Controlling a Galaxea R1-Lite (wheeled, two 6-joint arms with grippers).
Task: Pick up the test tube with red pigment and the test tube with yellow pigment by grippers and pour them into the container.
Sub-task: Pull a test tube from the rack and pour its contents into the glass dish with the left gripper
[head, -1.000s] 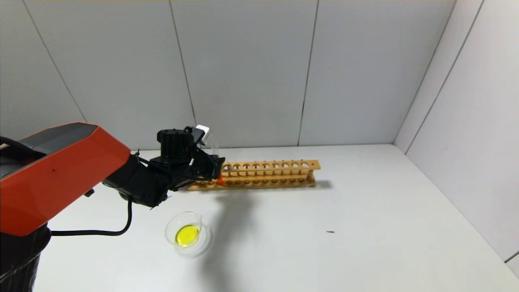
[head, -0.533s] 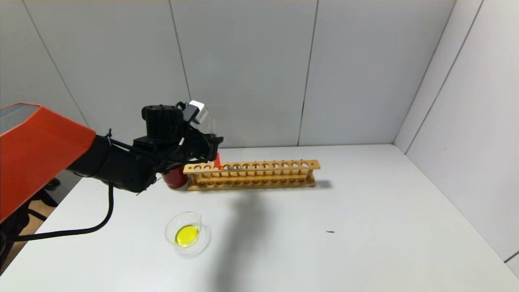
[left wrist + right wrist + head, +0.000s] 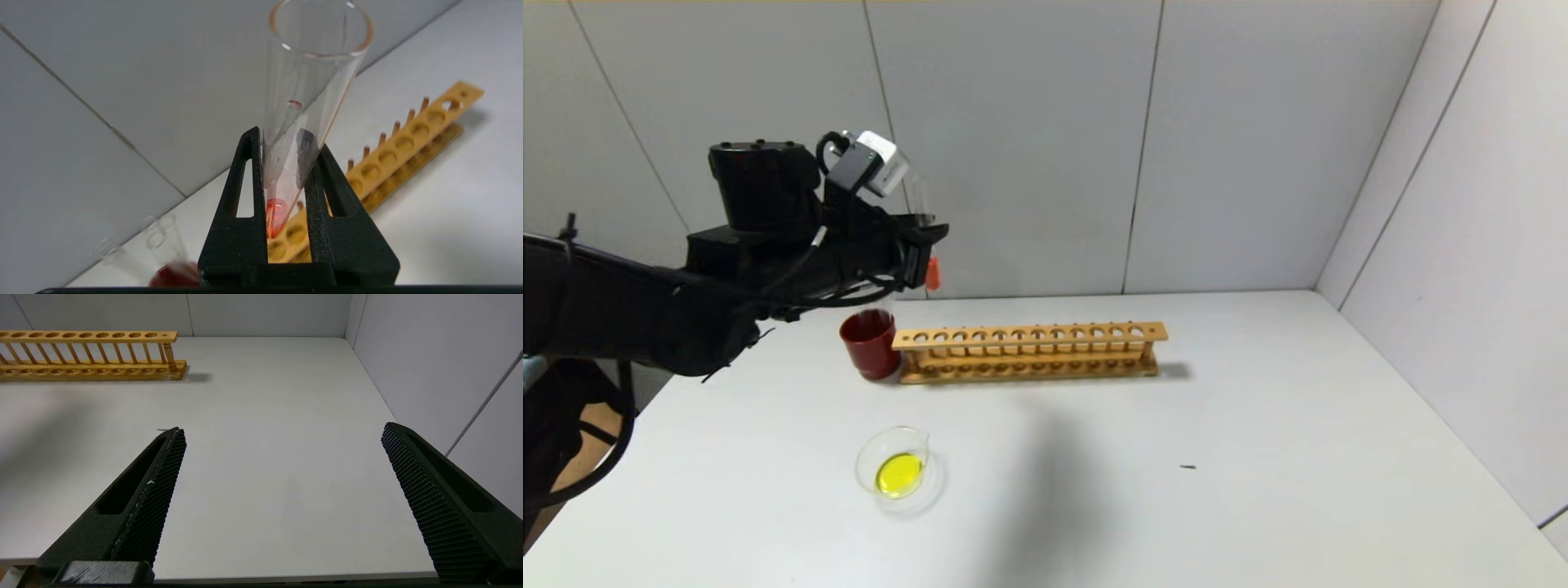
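Observation:
My left gripper point(image 3: 927, 245) is shut on the test tube with red pigment point(image 3: 932, 273) and holds it upright, high above the left end of the wooden rack point(image 3: 1029, 351). In the left wrist view the tube point(image 3: 302, 106) stands between the fingers point(image 3: 245, 196), red liquid at its bottom. The container point(image 3: 894, 469), a clear spouted dish holding yellow liquid, sits on the table front left, below and nearer than the gripper. No test tube with yellow pigment is in view. My right gripper point(image 3: 282, 433) is open and empty, raised well above table height, just short of the table's near edge.
A dark red cup point(image 3: 869, 343) stands at the rack's left end, with blurred clear tubes point(image 3: 159, 237) near it in the left wrist view. The rack point(image 3: 88, 355) holds no tubes. A small dark speck point(image 3: 1188, 467) lies on the white table. Walls close the back and right.
My left gripper has lifted the red tube out of the rack's left end and carried it almost straight up. The arm no longer hides the dark red cup.

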